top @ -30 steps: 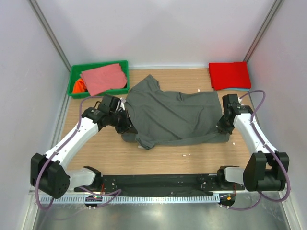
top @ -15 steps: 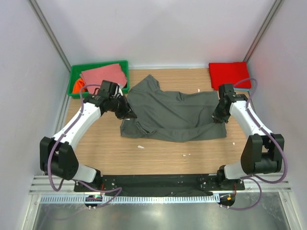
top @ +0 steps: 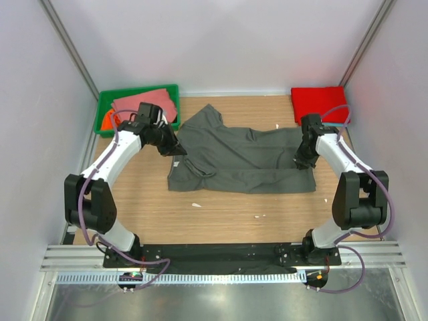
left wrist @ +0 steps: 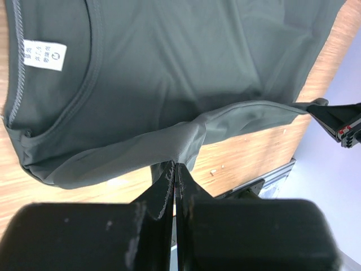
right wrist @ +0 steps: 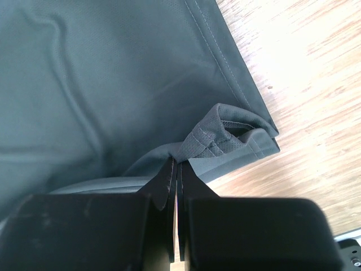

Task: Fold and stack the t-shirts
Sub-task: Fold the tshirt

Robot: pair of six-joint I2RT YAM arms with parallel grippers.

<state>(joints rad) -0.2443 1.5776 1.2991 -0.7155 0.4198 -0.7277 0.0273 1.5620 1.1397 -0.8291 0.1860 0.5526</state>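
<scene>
A dark grey t-shirt [top: 241,160] lies across the middle of the wooden table, its near edge lifted and doubled towards the back. My left gripper [top: 177,150] is shut on a fold of the grey cloth [left wrist: 186,141] near the collar, where the white neck label [left wrist: 46,55] shows. At the shirt's right end, my right gripper [top: 301,162] is shut on a bunched hem corner [right wrist: 225,135]. A folded red t-shirt [top: 319,104] lies at the back right. A salmon-pink t-shirt [top: 144,103] and an orange one [top: 107,121] lie in the bin.
The green plastic bin [top: 137,89] stands at the back left, close behind my left arm. Small white scraps [top: 196,204] lie on the bare wood in front of the shirt. White walls close in on both sides and the back.
Both grippers moved away from the near edge towards the back, carrying the shirt's front edge with them. The shirt now lies narrower from front to back.
</scene>
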